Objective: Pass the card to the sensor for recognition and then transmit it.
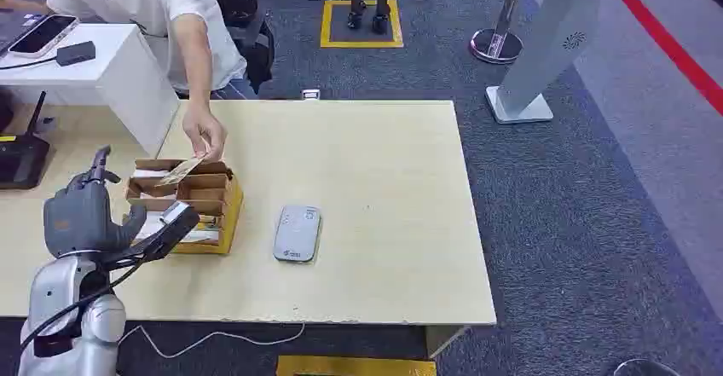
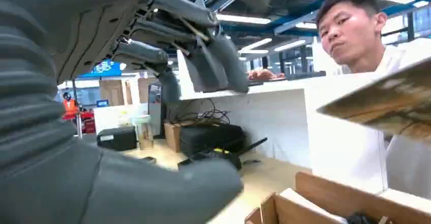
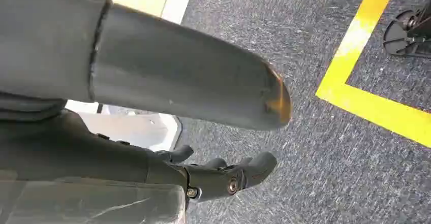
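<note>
Nearest the robot, the left hand [image 1: 85,214] hovers over the near left part of the light wooden table [image 1: 384,248], fingers partly curled and holding nothing; its thumb and dark fingers [image 2: 213,66] stand apart in the left wrist view. The right hand [image 3: 152,82] hangs low beside the table over grey carpet with a yellow floor line [image 3: 366,66], its fingers loosely curled and grasping nothing. Just beyond the left hand sits a cardboard box [image 1: 209,197] with dividers, holding white cards in its compartments. To the right of the box, a little apart, the grey card sensor [image 1: 297,233] lies flat on the table. Over the far side of the box a person's hand [image 1: 203,133] holds the card [image 1: 181,171], tilted, just above the back compartments. Farther left a black router [image 1: 21,159] stands on the table, and behind it a white counter [image 1: 111,69] carries a phone [image 1: 43,35]. Far off, a grey pillar stand [image 1: 546,43] rests on the carpet
</note>
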Motion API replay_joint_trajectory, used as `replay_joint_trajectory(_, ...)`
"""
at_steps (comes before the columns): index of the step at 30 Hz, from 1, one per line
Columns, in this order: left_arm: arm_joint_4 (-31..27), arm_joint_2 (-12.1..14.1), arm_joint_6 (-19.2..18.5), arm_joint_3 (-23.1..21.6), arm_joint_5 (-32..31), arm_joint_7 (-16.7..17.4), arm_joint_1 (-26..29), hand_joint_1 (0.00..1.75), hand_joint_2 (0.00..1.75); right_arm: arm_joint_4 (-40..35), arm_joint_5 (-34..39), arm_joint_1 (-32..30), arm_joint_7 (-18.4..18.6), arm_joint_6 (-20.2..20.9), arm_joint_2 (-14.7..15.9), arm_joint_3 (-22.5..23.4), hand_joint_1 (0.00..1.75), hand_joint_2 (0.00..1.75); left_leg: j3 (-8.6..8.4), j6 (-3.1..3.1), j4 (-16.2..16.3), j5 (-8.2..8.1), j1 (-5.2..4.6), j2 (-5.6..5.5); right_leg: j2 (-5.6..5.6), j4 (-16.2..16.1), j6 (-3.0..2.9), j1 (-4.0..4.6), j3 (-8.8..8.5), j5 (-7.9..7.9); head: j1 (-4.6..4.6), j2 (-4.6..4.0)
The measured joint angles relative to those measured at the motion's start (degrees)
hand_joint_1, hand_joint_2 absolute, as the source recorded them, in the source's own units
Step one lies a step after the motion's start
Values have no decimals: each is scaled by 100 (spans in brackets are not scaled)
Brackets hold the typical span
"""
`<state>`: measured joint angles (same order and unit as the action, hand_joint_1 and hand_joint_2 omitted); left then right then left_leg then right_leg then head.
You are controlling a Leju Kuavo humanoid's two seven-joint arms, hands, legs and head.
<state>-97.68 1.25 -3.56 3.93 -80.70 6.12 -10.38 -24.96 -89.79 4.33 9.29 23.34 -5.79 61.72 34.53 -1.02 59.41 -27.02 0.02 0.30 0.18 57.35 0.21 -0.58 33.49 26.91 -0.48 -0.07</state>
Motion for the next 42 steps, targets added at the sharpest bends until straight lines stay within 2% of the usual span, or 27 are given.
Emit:
replay_joint_trajectory(11, -190, 0, 2, 131, -41, 0, 80, 0, 175, 2, 0, -3, 0, 0, 20, 0, 0, 0, -1, -1, 1, 0, -2, 0, 1, 0, 0, -1, -1, -1, -2, 0)
replay_joint_trajectory(42, -208, 0, 2, 160, -39, 0, 101, 0, 175, 9, 0, -2, 0, 0, 31, 0, 0, 0, -1, -1, 1, 0, -1, 0, 1, 0, 0, -1, -1, -1, -2, 0)
